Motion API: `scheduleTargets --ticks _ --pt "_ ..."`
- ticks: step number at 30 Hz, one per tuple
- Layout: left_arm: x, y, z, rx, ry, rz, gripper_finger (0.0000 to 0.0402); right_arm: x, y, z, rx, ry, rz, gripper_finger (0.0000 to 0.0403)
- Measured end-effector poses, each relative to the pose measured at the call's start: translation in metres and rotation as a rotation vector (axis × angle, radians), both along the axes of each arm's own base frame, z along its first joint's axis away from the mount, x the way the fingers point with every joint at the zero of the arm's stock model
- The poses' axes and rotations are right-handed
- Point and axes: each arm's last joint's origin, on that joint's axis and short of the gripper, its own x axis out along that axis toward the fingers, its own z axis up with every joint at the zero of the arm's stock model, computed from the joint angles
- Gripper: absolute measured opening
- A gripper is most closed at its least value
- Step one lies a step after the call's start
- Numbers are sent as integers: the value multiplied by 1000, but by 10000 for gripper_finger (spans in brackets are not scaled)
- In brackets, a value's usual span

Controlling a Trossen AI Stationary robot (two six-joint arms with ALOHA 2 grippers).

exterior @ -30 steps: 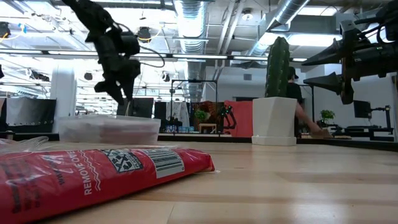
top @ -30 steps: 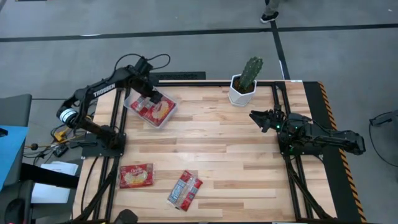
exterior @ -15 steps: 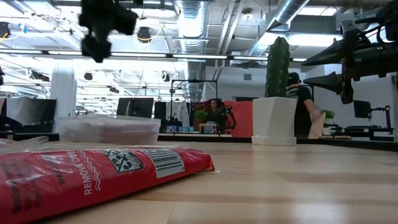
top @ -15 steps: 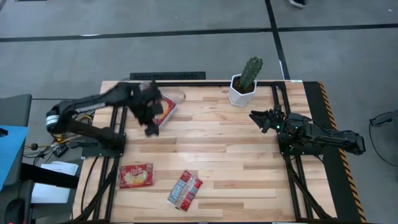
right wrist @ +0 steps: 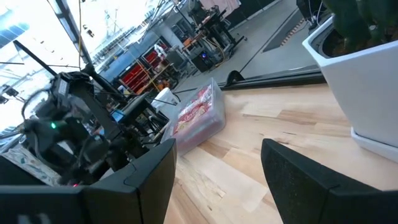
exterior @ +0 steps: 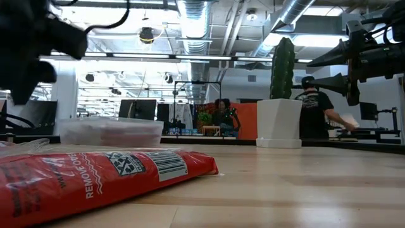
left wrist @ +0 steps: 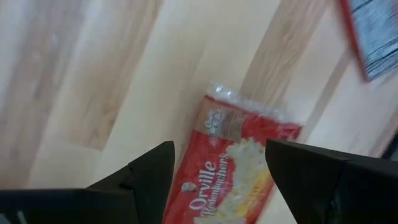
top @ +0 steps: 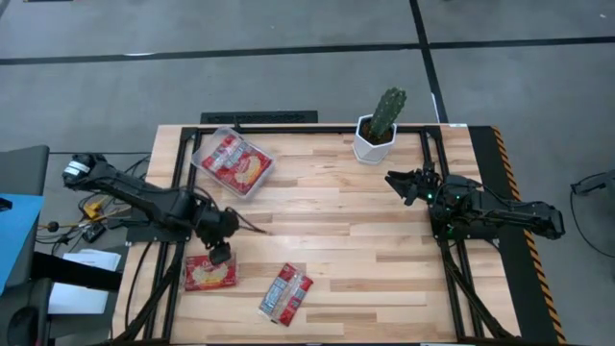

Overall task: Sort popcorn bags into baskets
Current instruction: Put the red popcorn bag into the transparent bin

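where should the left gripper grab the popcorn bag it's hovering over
Probably from straight above, pinching across the narrow width of the popcorn bag. It lies flat, picture side up, and the open left gripper hangs over it with the bag showing between its fingers.

Probably a robotics lab: exposed ceiling ducts [exterior: 196,16], monitors [exterior: 136,109], workbenches [exterior: 373,133].

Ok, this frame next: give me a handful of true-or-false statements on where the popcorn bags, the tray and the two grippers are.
1. The clear tray holds popcorn packets. True.
2. The left gripper is over the tray. False: it is open above the packet near the front left.
3. Two packets lie loose on the table, the second being the face-down one. True.
4. The right gripper grips a packet. False: it is open and holds nothing, near the cactus pot.
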Motion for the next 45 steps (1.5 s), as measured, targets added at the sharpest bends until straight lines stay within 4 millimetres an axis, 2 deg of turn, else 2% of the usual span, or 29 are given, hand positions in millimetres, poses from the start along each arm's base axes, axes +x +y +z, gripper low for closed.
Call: scheduleTargets --ticks 11,18,21,24,30,32,38,45 --pt "-18 -11 -54 -36 10 -33 238 0 0 0 18 -10 0 260" --pt "-28 -14 -72 -55 37 -78 237 0 0 0 19 -11 0 260" --pt "-33 -13 -79 -62 67 -70 224 0 0 0 19 -11 0 260" --pt "-35 -14 -81 -53 69 -89 182 0 0 0 19 -12 0 260" --pt "-34 -14 -82 -66 61 -69 46 0 0 0 18 -12 -2 260" --pt "-32 -15 -81 -90 56 -29 15 0 0 0 18 -12 -2 260" --pt "-23 -18 -75 -158 6 146 7 0 0 0 17 -12 -3 260" --pt "1 -16 -45 -160 -124 358 4 0 0 0 17 -11 -5 260"
